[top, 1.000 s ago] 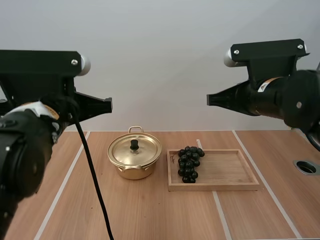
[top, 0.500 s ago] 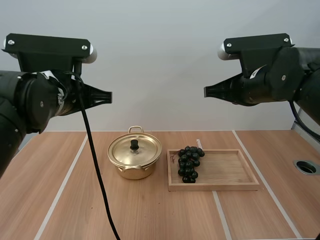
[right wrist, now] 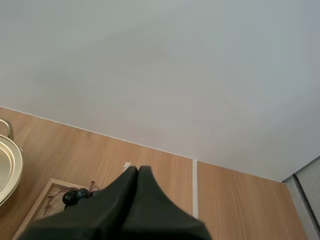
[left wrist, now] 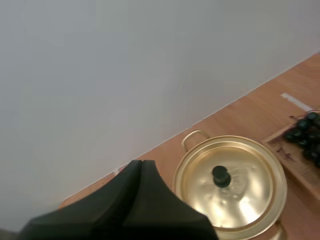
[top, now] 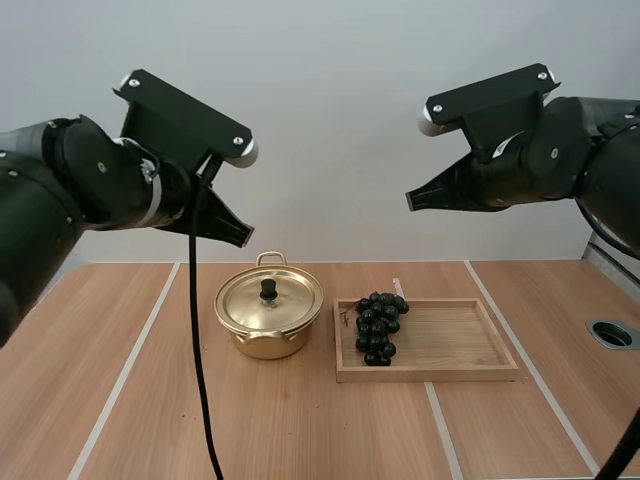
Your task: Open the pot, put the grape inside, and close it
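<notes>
Your left end effector (top: 243, 237) and right end effector (top: 411, 200): both pressed together, empty; pot (top: 268, 335) lidded, grapes (top: 378, 325) seemingly in tray (top: 455, 372).

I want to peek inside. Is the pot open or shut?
Shut. The lid sits flat on the pot, its black knob on top.

1. Behind the table (top: 300, 420) you have a plain, pale grey wall (top: 330, 120), lit softly and evenly.
2. The tabletop is light wood with a fine grain, and it meets the wall in a straight seam.
3. You can see thin white lines (top: 125, 375) running from the wall side toward you, dividing the wood into broad strips.
4. Near the table's right edge sits a round dark hole (top: 612, 334) with a grey ring.
5. Beyond that hole, a grey strip (top: 608, 265) borders the wood.
</notes>
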